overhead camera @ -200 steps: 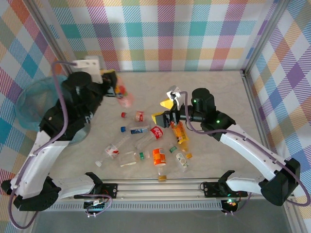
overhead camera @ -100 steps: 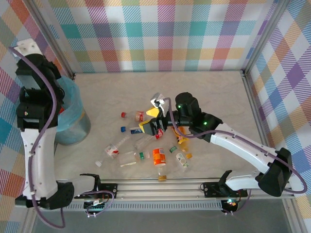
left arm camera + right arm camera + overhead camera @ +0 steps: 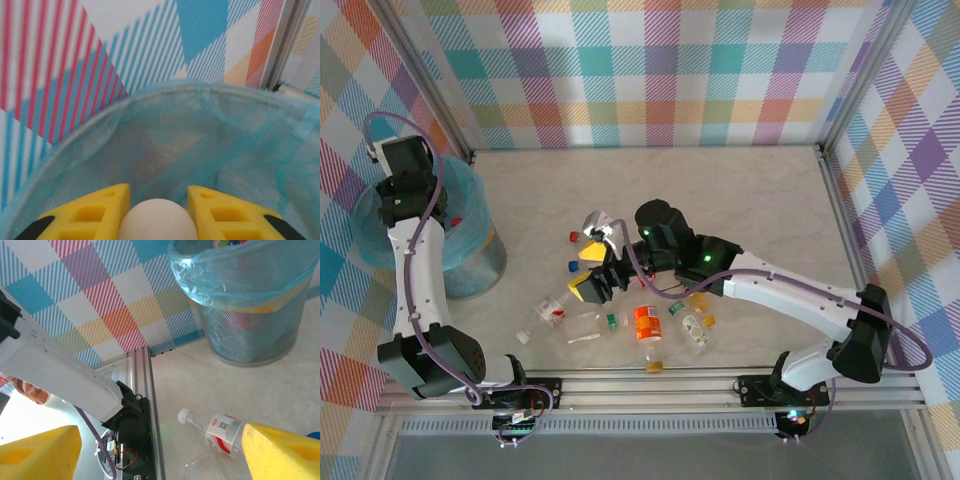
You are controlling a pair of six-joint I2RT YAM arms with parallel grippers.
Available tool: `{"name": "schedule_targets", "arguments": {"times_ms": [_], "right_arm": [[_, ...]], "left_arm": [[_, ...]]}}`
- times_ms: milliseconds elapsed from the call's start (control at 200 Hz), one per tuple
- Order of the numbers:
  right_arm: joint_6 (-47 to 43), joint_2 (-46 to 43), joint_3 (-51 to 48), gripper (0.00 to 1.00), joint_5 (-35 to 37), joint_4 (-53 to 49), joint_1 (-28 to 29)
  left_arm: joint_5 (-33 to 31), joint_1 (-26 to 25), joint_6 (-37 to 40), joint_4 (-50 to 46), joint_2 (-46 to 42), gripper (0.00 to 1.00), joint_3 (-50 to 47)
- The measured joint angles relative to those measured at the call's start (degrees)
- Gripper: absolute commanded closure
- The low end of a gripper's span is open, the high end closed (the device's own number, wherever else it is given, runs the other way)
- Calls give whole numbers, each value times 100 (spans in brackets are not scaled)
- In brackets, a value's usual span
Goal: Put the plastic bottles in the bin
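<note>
One bin [image 3: 485, 262], grey mesh lined with a teal bag [image 3: 235, 275], stands at the side of the table [image 3: 750, 200]. Inside it, the top view shows a small red piece [image 3: 457, 220] against the liner. The right wrist view shows a reddish shape [image 3: 235, 320] through the mesh wall. Neither is sharp enough to name. The left gripper [image 3: 157, 196] hangs directly over the bin's mouth, looking down into the bag. Its yellow fingers [image 3: 95, 212] are pressed onto a white rounded object [image 3: 157, 222] whose kind cannot be told. Outside the bin, several bottles lie scattered on the table, none touching it. Nearest the bin is a clear bottle [image 3: 552, 310] with a red-and-white label and a white cap, lying on its side. Farther from the bin are an orange bottle [image 3: 648, 323] and, beyond that, a yellow bottle [image 3: 700, 300] partly under the right arm. The right gripper [image 3: 585, 272] is over the end of this scatter nearer the bin, with its fingers spread wide apart. In its wrist view the clear bottle lies on the table between the bin and those fingers, well apart from the bin's wall.
</note>
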Motion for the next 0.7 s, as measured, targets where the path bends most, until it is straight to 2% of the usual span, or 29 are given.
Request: {"name": "schedule_targets", "arguments": {"times_ms": [285, 335, 505, 570, 700], "right_arm": [[-85, 621, 323, 17, -33, -264, 216], [-111, 695, 387, 17, -59, -321, 232], [-184, 791, 431, 17, -72, -452, 238], [-195, 791, 435, 17, -72, -492, 240], [-214, 791, 461, 17, -70, -525, 245]], "left_arm": [[-245, 271, 4, 605, 142, 100, -372], [-275, 299, 4, 699, 181, 91, -413], [-254, 343, -48, 761, 282, 42, -540], [-219, 348, -92, 776, 278, 34, -540], [-155, 350, -131, 800, 269, 30, -540]]}}
